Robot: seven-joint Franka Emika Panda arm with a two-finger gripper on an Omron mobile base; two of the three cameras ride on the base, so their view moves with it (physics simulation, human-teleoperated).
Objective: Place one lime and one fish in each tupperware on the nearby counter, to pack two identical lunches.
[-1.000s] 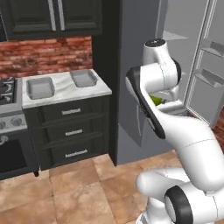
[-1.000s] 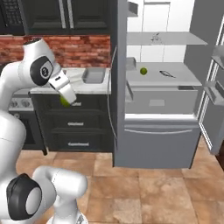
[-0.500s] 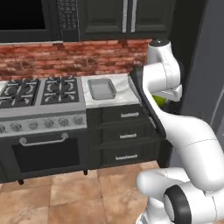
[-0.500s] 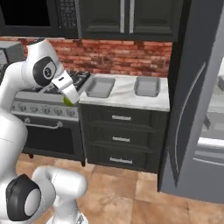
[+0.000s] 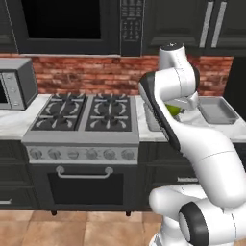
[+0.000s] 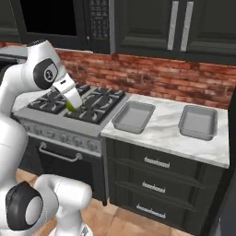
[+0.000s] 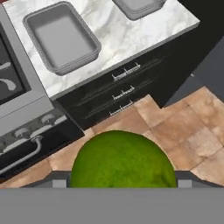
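Gripper: I see my gripper point(image 6: 70, 105) raised over the near edge of the stove point(image 6: 69, 108) in the right base view, its fingers clasped on the lime point(image 7: 123, 159).
Lime: green and round, it sits between the jaws at the bottom of the hand view; I catch a sliver of it at point(image 5: 173, 109) behind the forearm in the left base view, and a small green spot at point(image 6: 70, 107) in the right base view.
Near tupperware: a shallow grey tray point(image 6: 133, 116) on the counter point(image 6: 168, 134), just beside the stove's right edge; I see nothing in it. In the hand view it lies at point(image 7: 62, 36).
Far tupperware: the second tray point(image 6: 198, 121) stands further right on the same marble top, apart from the first; nothing shows inside. The hand view cuts it at the top edge point(image 7: 138, 7).
Counter: white-grey veined marble over black drawers point(image 7: 118, 89) with silver bar handles.
Stove: black burner grates, a row of knobs on the silver front and an oven door handle point(image 5: 84, 172) below.
Writing: I can make out a keypad panel point(image 5: 131, 24) on the wall unit above the stove, but its marks are too small to read; I find no readable brand or label.
Left side: a silver microwave point(image 5: 16, 90) stands on the marble at the far left of the left base view.
Wall: red brick point(image 6: 161, 80) behind the counter, dark cabinets above.
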